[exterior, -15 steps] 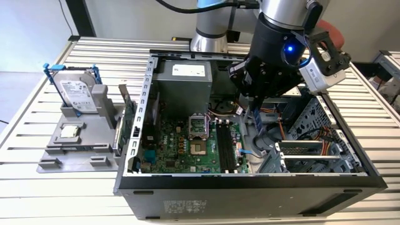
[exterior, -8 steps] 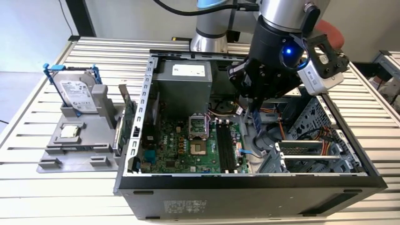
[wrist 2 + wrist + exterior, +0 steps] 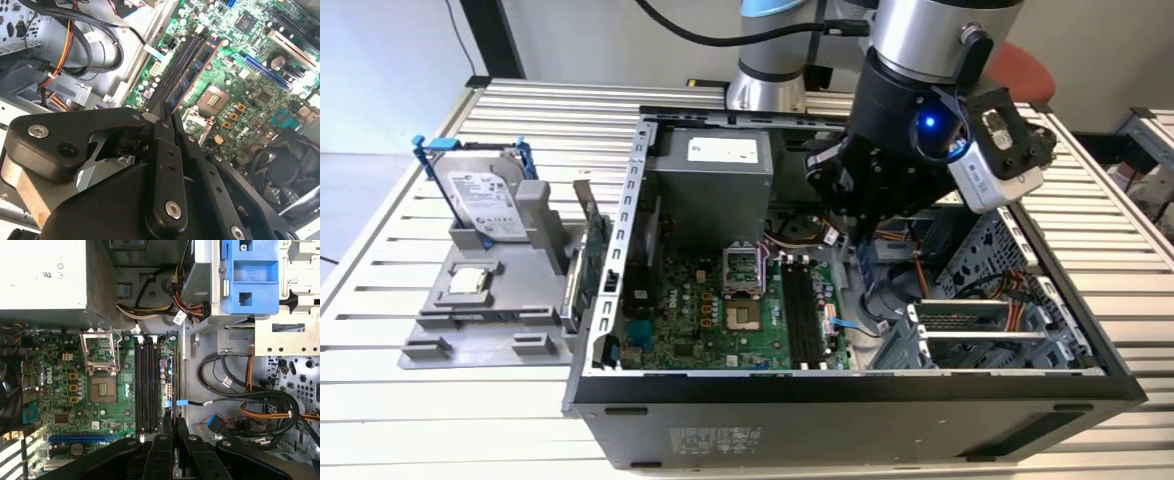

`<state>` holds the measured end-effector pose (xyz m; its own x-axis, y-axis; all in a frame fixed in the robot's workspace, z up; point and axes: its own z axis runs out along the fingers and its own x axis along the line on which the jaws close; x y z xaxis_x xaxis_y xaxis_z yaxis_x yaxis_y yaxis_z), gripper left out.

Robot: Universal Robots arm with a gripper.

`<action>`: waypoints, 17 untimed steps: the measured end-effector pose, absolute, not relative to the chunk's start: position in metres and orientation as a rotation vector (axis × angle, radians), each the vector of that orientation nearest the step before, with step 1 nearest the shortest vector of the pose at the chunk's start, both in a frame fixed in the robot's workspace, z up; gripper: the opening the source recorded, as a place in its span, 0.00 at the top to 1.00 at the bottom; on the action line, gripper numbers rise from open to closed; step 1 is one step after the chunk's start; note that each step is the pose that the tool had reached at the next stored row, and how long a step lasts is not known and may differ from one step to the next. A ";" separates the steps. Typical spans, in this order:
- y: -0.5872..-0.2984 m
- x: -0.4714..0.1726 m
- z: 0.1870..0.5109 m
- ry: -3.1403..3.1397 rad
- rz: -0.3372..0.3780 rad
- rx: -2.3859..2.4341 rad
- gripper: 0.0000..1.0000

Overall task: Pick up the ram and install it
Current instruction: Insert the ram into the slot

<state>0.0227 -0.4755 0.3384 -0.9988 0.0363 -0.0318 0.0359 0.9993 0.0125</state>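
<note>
- Black on black in the exterior view: find gripper (image 3: 851, 228) high over the open case (image 3: 630, 200), to the right of the slots (image 3: 803, 305); cannot make out the ram from here.
- Same view, for containers: case with board (image 3: 707, 320), power supply (image 3: 710, 185) and cables (image 3: 891, 295) inside; grey tray (image 3: 467, 335) at the exterior view's left, carrying a drive (image 3: 483, 195) upright and a green card (image 3: 594, 250) on edge.
- Second wrist view: pinched shut on ram (image 3: 197, 70), gripped near one end, long edge down, lying along the slots and just beside them; judged not yet seated.
- First wrist view: seen edge-on as a thin line, parallel to the slots and on their cable side; slots look empty.
- For a good insertion, judged: bring the stick square over one slot, match notch to key, check end latches are open, press straight down without tilt.
- Mind the far end: gripped near one end, likely to seat late or rock.
</note>
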 end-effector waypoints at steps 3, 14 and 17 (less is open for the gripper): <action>-0.475 0.020 0.333 3.109 0.018 0.060 1.00; -0.467 0.013 0.313 3.109 0.018 0.060 1.00; -0.467 0.013 0.308 3.109 0.018 0.061 1.00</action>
